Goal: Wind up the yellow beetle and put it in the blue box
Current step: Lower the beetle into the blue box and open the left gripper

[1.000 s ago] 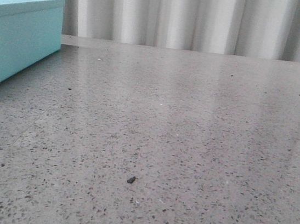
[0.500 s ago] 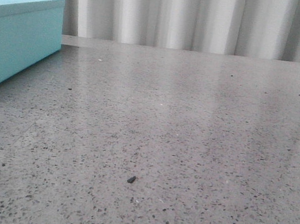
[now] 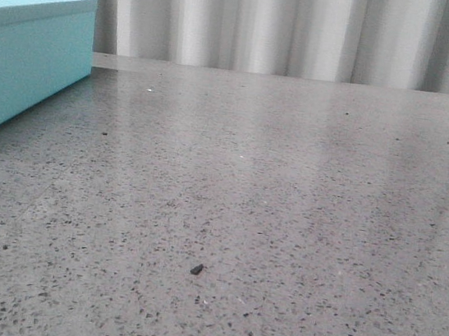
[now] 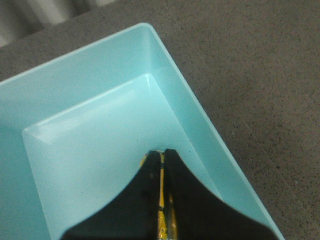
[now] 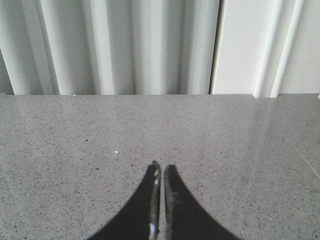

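The blue box (image 3: 22,67) stands at the table's left edge in the front view. In the left wrist view it is open, and I look down into its turquoise inside (image 4: 100,150), where the yellow beetle lies. My left gripper (image 4: 162,152) hangs over the box floor near one corner, shut and empty. Only a thin yellow strip of the beetle shows between the black fingers. My right gripper (image 5: 161,167) is shut and empty, high over the grey table. Neither gripper shows in the front view.
The grey speckled table (image 3: 269,207) stretches to a pleated white curtain (image 3: 268,25) at its far edge. A small dark speck (image 3: 196,269) lies near the front middle. No lid shows.
A small dark piece at the left edge above the box, seen a second ago, has gone from the front view. Nothing else has moved.
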